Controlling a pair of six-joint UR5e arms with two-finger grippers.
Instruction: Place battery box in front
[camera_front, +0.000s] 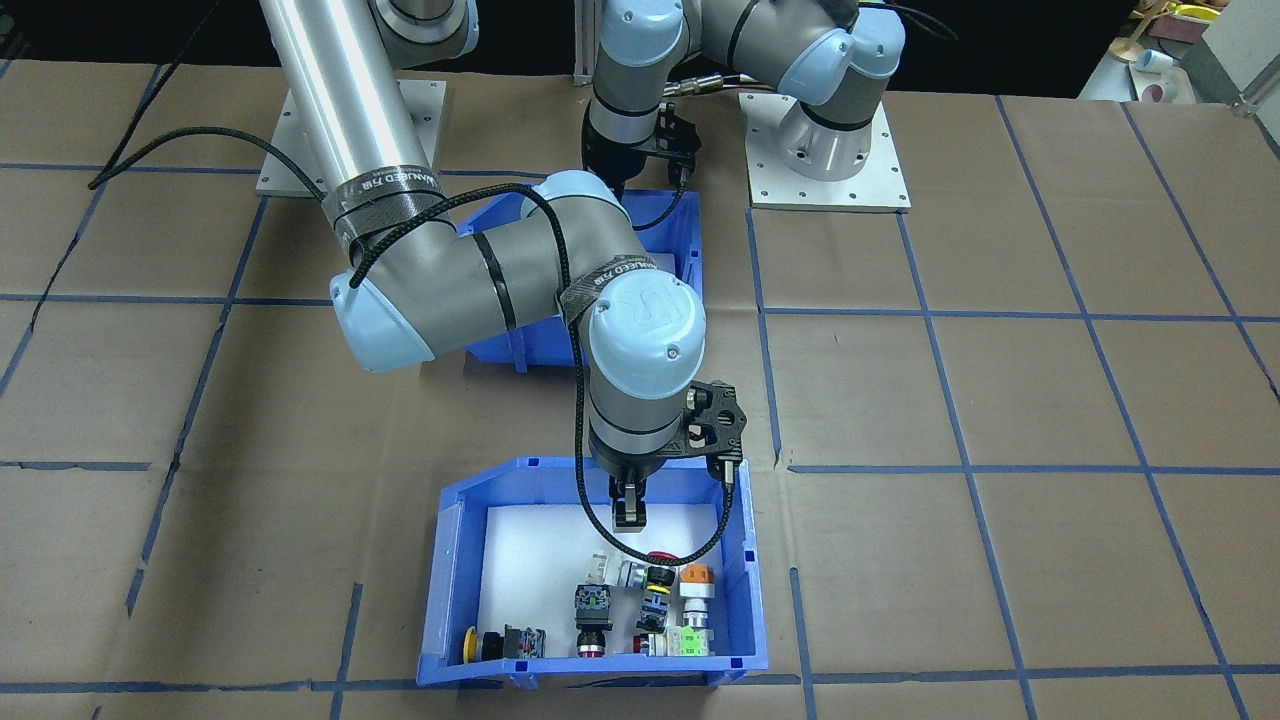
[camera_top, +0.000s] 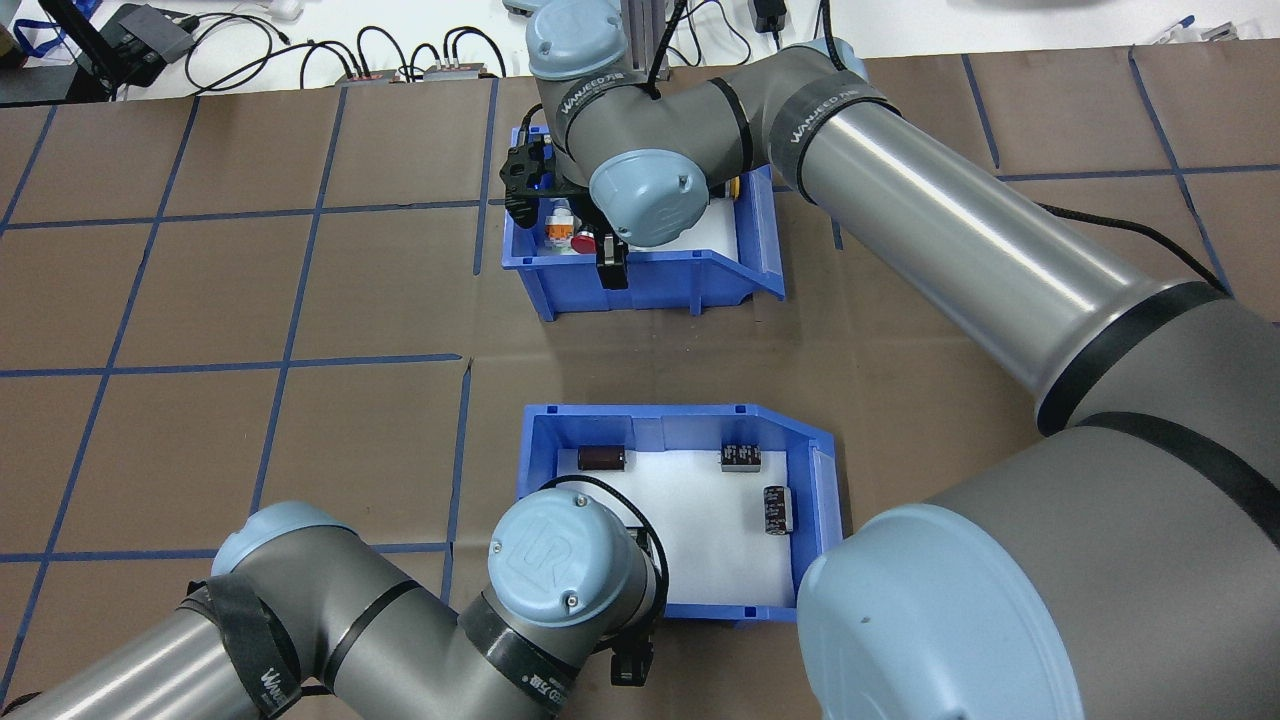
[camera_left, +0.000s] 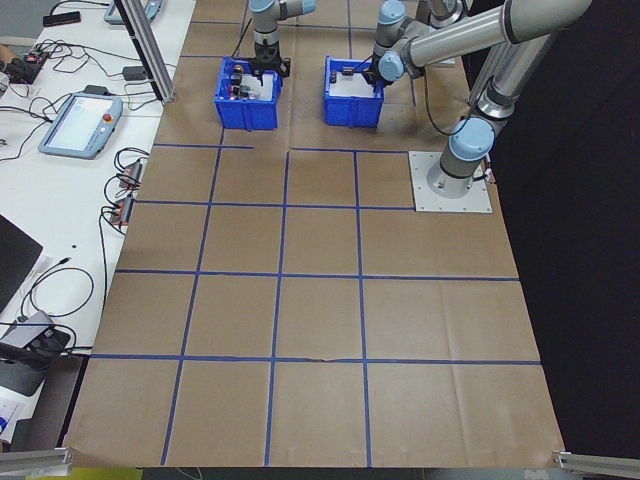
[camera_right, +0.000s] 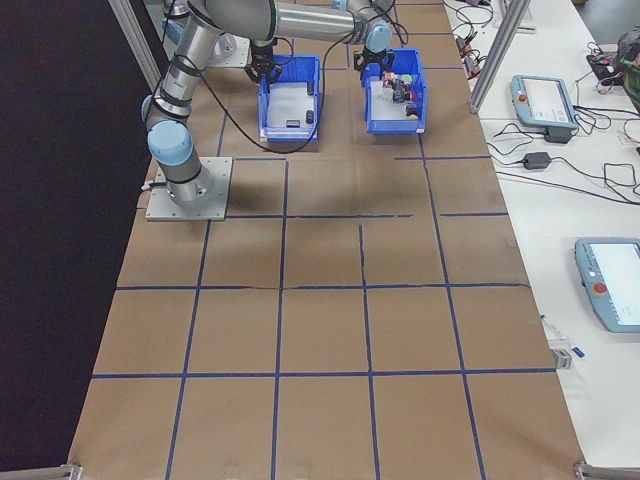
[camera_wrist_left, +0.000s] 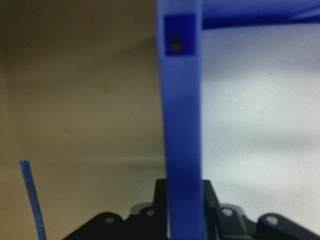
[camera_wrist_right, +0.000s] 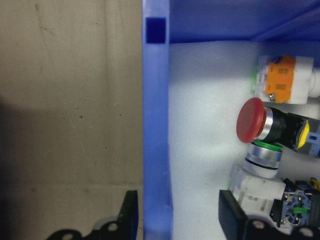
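Note:
The battery box (camera_top: 820, 470) is the blue bin with a white foam liner nearer the robot. It holds three dark cells (camera_top: 601, 458) on the liner. My left gripper (camera_top: 630, 665) is shut on its near wall, and in the left wrist view that blue wall (camera_wrist_left: 182, 125) runs up between the tight black fingers (camera_wrist_left: 160, 192). In the front-facing view the right arm's elbow hides most of the battery box (camera_front: 688, 235). My right gripper (camera_top: 612, 270) stands open astride a wall (camera_wrist_right: 157, 125) of the other blue bin, with a gap beside one finger (camera_wrist_right: 231, 215).
The second blue bin (camera_front: 745, 600), farther from the robot, holds several colourful push-button switches (camera_front: 660, 560). Two arm base plates (camera_front: 830, 150) sit at the robot's side of the brown, blue-taped table. A white table with tablets (camera_right: 545, 100) and cables runs along the far side.

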